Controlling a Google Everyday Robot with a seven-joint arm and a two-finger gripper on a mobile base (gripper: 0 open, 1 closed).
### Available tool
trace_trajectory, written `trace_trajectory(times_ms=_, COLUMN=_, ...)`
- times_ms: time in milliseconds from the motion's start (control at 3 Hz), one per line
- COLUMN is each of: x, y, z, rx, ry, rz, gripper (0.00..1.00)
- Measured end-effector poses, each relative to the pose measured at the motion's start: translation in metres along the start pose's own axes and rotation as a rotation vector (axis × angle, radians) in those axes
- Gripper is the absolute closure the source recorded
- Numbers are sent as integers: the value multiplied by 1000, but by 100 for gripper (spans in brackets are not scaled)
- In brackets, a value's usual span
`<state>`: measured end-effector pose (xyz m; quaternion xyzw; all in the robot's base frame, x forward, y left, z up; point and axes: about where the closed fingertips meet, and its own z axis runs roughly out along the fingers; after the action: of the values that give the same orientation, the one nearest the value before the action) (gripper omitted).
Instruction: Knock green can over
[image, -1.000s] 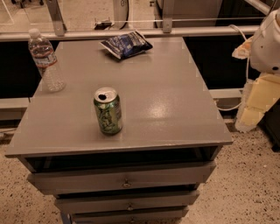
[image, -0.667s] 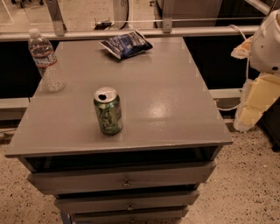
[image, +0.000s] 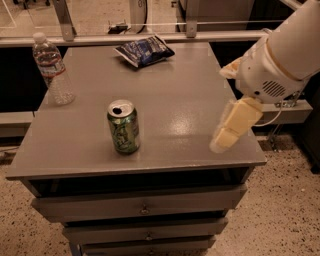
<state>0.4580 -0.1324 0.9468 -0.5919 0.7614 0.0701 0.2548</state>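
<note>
Grey surface over drawers, speckled floor below. Near front, left of centre: green can, upright, top opened, touching nothing. At back left, clear water bottle, upright; at back centre, dark blue snack bag, lying flat. Over right edge, well apart from green can: gripper, pale fingers spread wide, holding nothing.

Plastic end effector over semi-gloss table

Single view. The camera stands high before the bench's front edge, tilted down towards the far edge, near enough to span the whole top and the drawers below. The gripper hangs over the right edge near the front right corner.
</note>
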Motion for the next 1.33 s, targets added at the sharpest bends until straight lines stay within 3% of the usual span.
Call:
trace_trajectory(times_ms=333, x=-44, y=7, z=32, rx=-27, ry=-154, rz=21, gripper=0)
trace_trajectory(times_ms=1000, x=-60, y=7, z=35, rx=-19, ry=-207, rz=26, gripper=0)
trace_trajectory(times_ms=1333, x=-82, y=16, z=48, rx=-24, ry=-309, rz=41, gripper=0)
